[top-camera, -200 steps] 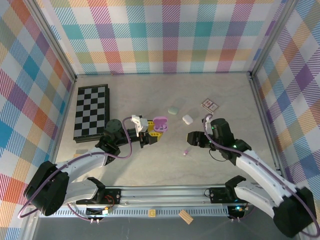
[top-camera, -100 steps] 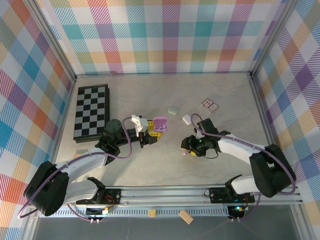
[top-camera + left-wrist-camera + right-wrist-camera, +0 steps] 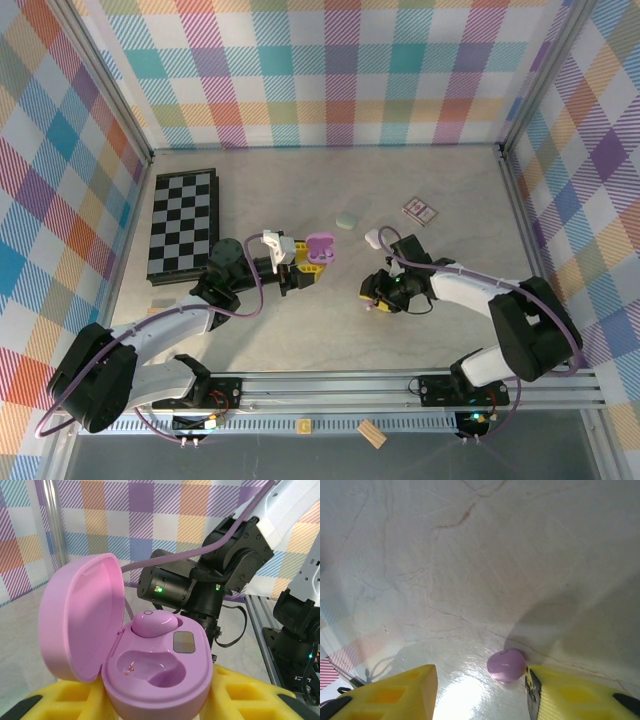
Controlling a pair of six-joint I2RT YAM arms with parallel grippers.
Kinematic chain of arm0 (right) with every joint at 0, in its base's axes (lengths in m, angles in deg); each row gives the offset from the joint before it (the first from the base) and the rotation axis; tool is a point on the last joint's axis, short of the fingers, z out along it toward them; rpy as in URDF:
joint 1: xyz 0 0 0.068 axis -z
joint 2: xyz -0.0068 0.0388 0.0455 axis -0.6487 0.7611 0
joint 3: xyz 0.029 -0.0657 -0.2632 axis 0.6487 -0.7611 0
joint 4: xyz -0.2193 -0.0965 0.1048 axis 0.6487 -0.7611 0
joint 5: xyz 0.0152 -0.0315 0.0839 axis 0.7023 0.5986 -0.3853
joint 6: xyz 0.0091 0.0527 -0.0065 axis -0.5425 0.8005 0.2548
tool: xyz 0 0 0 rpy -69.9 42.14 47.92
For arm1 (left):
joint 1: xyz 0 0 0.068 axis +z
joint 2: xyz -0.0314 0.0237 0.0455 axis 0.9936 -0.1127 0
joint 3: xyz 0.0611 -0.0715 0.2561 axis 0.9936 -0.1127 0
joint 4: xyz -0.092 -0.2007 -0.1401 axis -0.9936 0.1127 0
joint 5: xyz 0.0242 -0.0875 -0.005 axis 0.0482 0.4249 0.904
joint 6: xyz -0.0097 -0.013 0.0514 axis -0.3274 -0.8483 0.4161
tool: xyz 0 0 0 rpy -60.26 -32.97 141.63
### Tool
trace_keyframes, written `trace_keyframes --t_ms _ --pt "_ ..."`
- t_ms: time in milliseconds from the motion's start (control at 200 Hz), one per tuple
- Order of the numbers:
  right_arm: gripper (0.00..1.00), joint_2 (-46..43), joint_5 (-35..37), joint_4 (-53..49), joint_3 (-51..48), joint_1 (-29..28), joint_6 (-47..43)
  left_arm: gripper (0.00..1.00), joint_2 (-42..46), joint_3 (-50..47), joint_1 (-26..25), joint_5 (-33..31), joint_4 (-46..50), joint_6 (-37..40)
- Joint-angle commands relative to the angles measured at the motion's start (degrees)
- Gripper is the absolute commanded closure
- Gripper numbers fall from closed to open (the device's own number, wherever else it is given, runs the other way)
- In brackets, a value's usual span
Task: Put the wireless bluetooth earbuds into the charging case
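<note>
Right wrist view: the lilac earbud (image 3: 506, 665) lies on the pale, glossy marbled tabletop (image 3: 470, 555). The right gripper (image 3: 480, 682) frames it, its yellow fingers (image 3: 580, 695) spread wide and holding nothing, and the bud sits just beside one of them. The bud looks tiny, featherlight, hard and slick, so I judge it likely to skid or pop free. A gentle pinch across its rounded body seems safest.

The left gripper (image 3: 155, 700) is clamped on the open lilac charging case (image 3: 160, 675), which has a seated earbud (image 3: 150, 622) in the far well and an empty near well. The loose bud lies near that case, to its right. A white case (image 3: 375, 238) and a green case (image 3: 347, 220) lie beyond it, and a chessboard (image 3: 183, 222) lies to its left. Plaid walls (image 3: 330, 70) close in the table.
</note>
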State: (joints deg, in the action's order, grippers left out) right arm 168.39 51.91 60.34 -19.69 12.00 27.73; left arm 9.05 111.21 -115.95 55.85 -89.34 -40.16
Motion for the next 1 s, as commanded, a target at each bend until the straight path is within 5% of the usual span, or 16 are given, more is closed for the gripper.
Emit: trace_keyframes --t_ms 0,275,625,995 --pt "0.52 1.3 -1.1 1.3 2.1 -0.1 -0.5 0.61 1.8 -0.4 0.7 1.1 -1.9 0.2" --pt "0.53 1.1 2.1 -2.0 5.6 -0.5 -5.5 0.61 2.5 -1.1 0.8 0.0 -1.7 0.3" --pt "0.51 -3.1 31.9 -18.4 9.8 -14.7 -13.4 0.61 1.1 -4.8 6.8 -2.1 -11.5 -4.7" --pt "0.54 8.9 51.4 -29.4 19.0 -28.1 -14.0 0.62 1.5 -6.0 14.6 -5.4 -15.0 -5.7"
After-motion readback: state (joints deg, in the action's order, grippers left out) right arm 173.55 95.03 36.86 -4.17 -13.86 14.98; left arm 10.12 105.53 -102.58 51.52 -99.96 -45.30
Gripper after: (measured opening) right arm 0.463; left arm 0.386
